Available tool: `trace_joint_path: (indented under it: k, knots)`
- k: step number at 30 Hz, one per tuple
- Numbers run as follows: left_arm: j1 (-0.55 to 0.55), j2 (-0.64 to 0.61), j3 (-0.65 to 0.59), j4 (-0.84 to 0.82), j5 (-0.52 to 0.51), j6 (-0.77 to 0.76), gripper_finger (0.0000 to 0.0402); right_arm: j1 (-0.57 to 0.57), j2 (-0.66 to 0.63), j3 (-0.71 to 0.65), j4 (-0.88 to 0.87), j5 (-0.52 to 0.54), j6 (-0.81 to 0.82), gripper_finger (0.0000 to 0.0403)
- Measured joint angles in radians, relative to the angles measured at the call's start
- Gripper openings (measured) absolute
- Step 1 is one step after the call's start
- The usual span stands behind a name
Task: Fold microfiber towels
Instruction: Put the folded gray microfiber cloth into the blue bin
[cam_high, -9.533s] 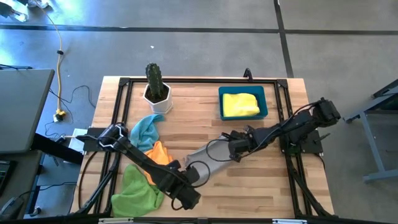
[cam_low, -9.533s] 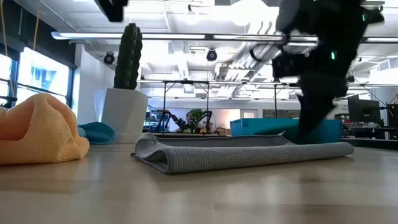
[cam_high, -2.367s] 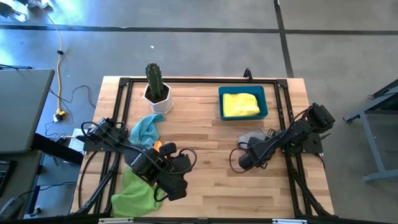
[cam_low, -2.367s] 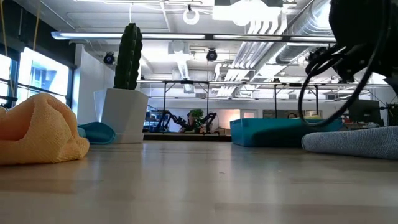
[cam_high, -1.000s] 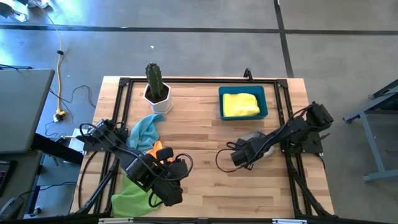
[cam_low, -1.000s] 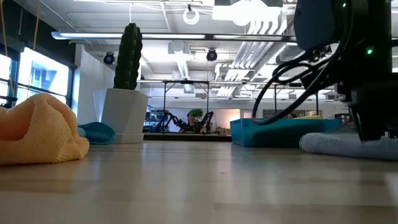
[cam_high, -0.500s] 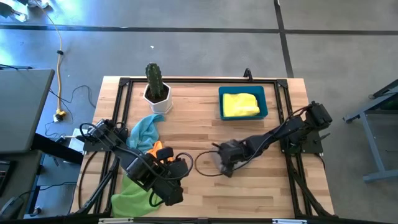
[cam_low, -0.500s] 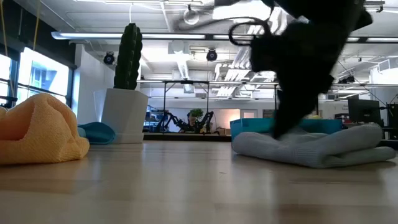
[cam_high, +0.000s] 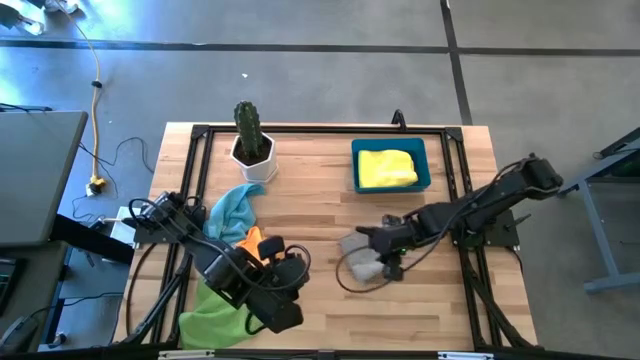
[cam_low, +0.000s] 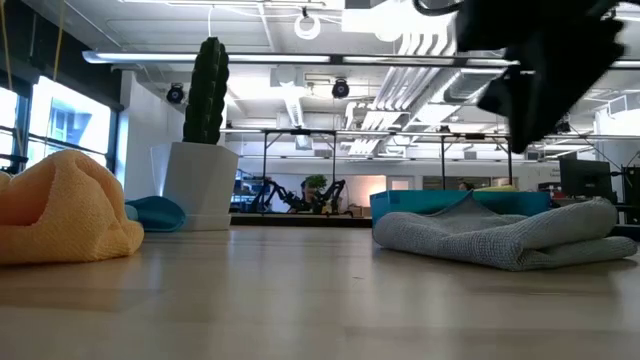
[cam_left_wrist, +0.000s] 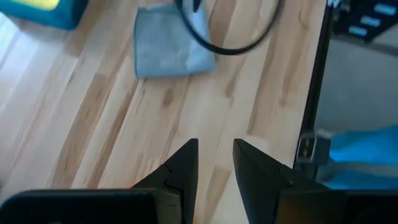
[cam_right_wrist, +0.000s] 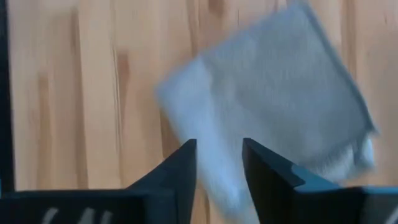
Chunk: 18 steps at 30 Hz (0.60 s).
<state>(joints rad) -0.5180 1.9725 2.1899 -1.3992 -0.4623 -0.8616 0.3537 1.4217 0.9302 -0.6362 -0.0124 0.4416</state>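
Lying folded into a compact pad near the middle of the desk (cam_high: 420, 300), the grey towel (cam_high: 361, 257) sits directly under and just ahead of the right tool (cam_high: 385, 240), which hangs a little above it with its two dark fingers parted and nothing between them; the right wrist view shows those fingers (cam_right_wrist: 180, 168) framing the cloth (cam_right_wrist: 273, 118) from above with a clear gap, so the towel is free of the grip. In the low view the pad (cam_low: 500, 236) rests flat on the wood as a thick fold, its long side running across the desk, with the right arm lifted clear above it. The left tool (cam_high: 283, 312) is well apart, over by the lime green towel (cam_high: 215, 308) at the near left corner, its fingers (cam_left_wrist: 186, 165) slightly parted and empty, pointing across bare wood toward the grey pad (cam_left_wrist: 169, 38). The orange towel (cam_high: 252, 243) and the light blue towel (cam_high: 232, 207) lie heaped beside that arm, while the yellow towel (cam_high: 386, 168) already sits in the blue bin (cam_high: 428, 170), which stands just beyond the grey pad on the right arm's side. I judge the right arm much the nearer for carrying the pad on to the bin, a short reach away from it.
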Motion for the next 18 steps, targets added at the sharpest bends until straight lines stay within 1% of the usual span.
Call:
trace_joint_path:
  k: [2, 4, 8, 11, 13, 16, 18]
  knots:
    - [0.006, 0.013, 0.000, 0.030, -0.015, 0.000, 0.0090, 0.022, -0.022, 0.000, -0.079, 0.000, -0.029, 0.0142]
    - [0.014, 0.030, 0.000, 0.061, -0.022, 0.000, 0.0096, 0.045, -0.032, 0.000, -0.117, 0.002, -0.082, 0.0166]
    - [0.035, 0.069, 0.000, 0.111, -0.021, 0.000, 0.0117, 0.094, -0.032, -0.042, -0.112, 0.047, -0.236, 0.0200]
    - [0.045, 0.086, 0.000, 0.141, -0.029, -0.030, 0.0131, 0.120, -0.024, -0.103, -0.071, 0.065, -0.290, 0.0205]
    - [0.050, 0.091, 0.000, 0.170, -0.033, -0.054, 0.0136, 0.133, -0.022, -0.149, -0.012, 0.066, -0.308, 0.0203]
    - [0.048, 0.094, 0.000, 0.203, -0.040, -0.090, 0.0137, 0.149, -0.022, -0.210, 0.072, 0.084, -0.312, 0.0195]
    - [0.047, 0.094, 0.000, 0.221, -0.052, -0.119, 0.0136, 0.159, -0.022, -0.228, 0.099, 0.109, -0.316, 0.0190]
